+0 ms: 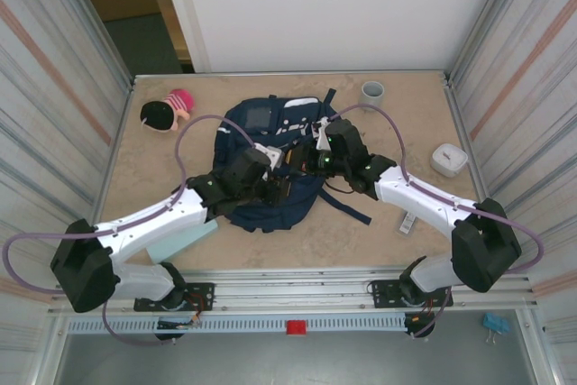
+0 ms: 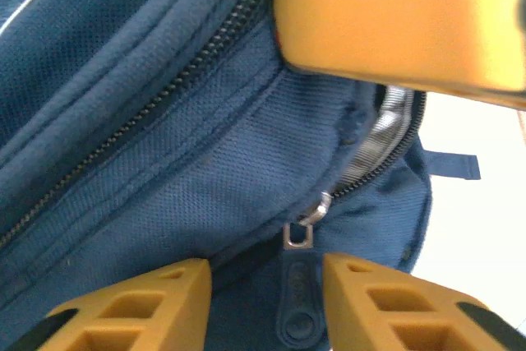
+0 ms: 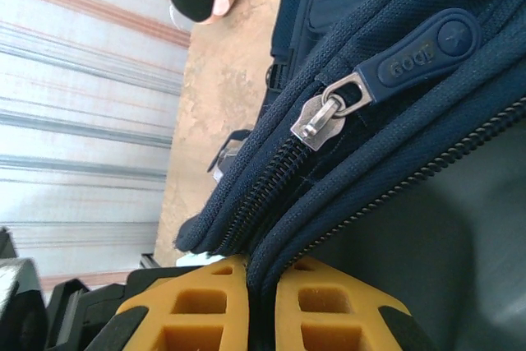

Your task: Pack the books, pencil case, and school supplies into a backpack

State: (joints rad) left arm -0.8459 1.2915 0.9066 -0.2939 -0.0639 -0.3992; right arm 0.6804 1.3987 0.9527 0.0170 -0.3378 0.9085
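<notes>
**Zipper grab on backpack: slip, drag and crowding risks**

Backpack (image 1: 243,132) lies mid-surface (image 1: 406,114), with both tools on its near half. Zipper pull (image 2: 297,293) hangs between the spread fingers of the left tool (image 2: 267,306) and looks untouched. Right tool (image 3: 261,306) is pressed together on a fold of backpack fabric just beside a zipper track.

Risks, judged:
- The pull is small and floppy. If the left tool closes off-centre, it may catch fabric or nothing.
- If the right tool's pinch slips off the thin fold, the bag would drag along with the pull and the zipper would not open.
- The tools are crowded. Another orange finger (image 2: 394,22), likely the right tool's, sits close above the left tool, so contact is possible on any sideways move.

Book lies at the near-left, partly under the left arm and well apart from both tools. An arm sweep could shove it. Small white supply piece (image 1: 407,221) lies beside the right arm, outside the bag.
</notes>
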